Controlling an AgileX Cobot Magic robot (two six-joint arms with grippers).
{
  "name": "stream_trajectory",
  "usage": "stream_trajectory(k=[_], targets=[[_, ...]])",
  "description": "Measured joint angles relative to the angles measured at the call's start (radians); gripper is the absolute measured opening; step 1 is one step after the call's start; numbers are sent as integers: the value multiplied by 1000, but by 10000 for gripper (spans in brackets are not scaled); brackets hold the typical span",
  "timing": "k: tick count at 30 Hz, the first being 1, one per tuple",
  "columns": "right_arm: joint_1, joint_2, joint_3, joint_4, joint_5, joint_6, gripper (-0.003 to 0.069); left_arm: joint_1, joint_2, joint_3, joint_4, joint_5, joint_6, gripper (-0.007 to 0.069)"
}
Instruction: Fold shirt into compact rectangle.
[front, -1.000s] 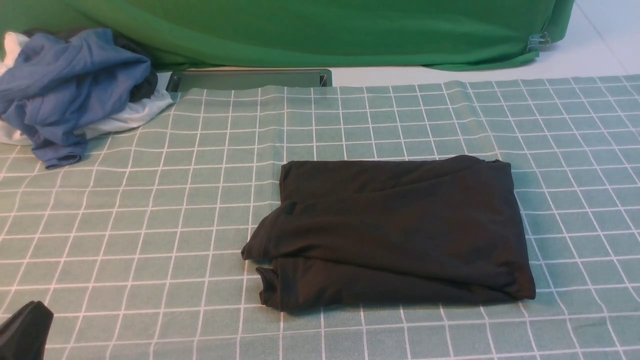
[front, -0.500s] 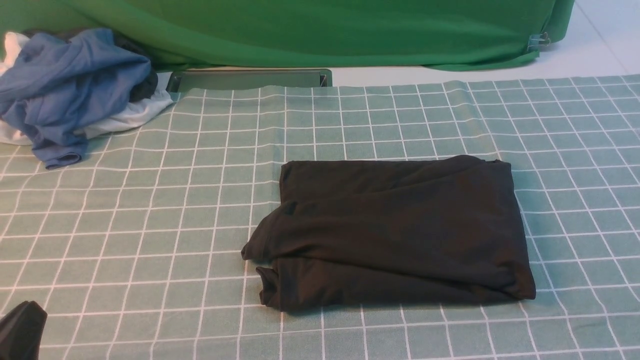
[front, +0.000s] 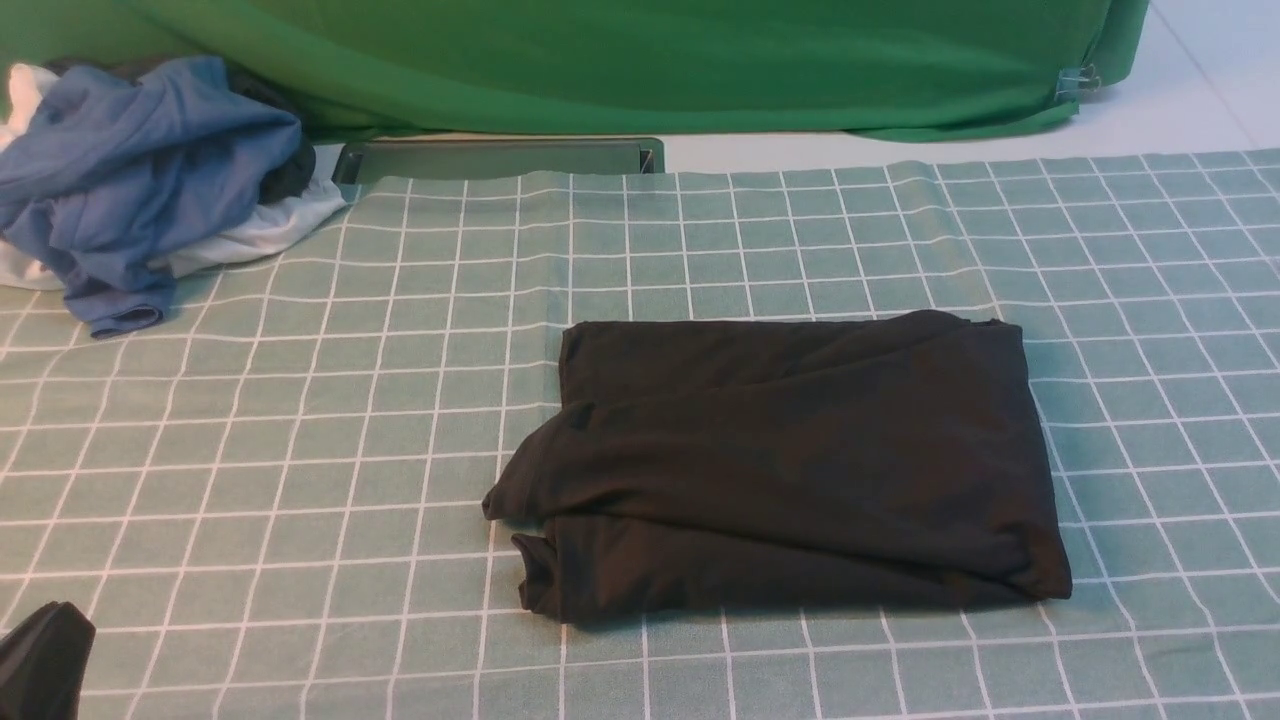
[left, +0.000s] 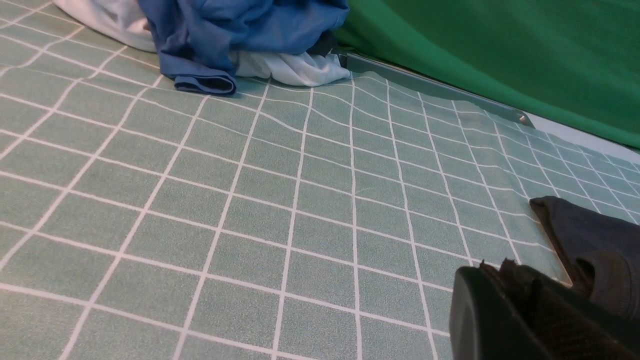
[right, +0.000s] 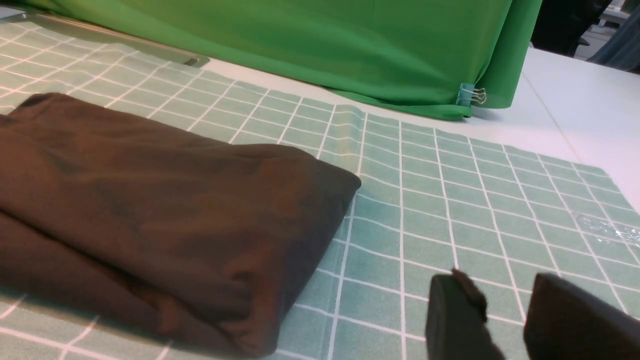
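The black shirt (front: 790, 460) lies folded into a rough rectangle on the checked green tablecloth (front: 300, 420), right of centre. A loose corner juts out at its near left. My left gripper (front: 40, 665) shows only at the bottom left corner of the front view, well away from the shirt; in the left wrist view the left gripper (left: 505, 272) has its jaws pressed together with nothing in them, and the shirt's edge (left: 590, 240) lies beyond it. My right gripper (right: 505, 292) hovers to the right of the shirt (right: 165, 205) with its jaws apart and empty; it is out of the front view.
A heap of blue and white garments (front: 140, 170) sits at the far left. A big bright green cloth (front: 640, 60) hangs across the back, held by a clip (front: 1075, 80). A metal rail (front: 500, 158) lies in front of it. Bare white table (front: 1180, 100) shows at the far right.
My left gripper has slipped slightly lower and further left at the front view's bottom corner. The shirt has not moved.
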Motion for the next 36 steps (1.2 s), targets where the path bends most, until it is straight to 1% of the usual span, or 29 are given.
stream_trajectory(k=[8,36], targets=[[0,0,0,0,0,0,238,0,0,0,0,0,0,34],[0,0,0,0,0,0,240,0,0,0,1,0,3,34]])
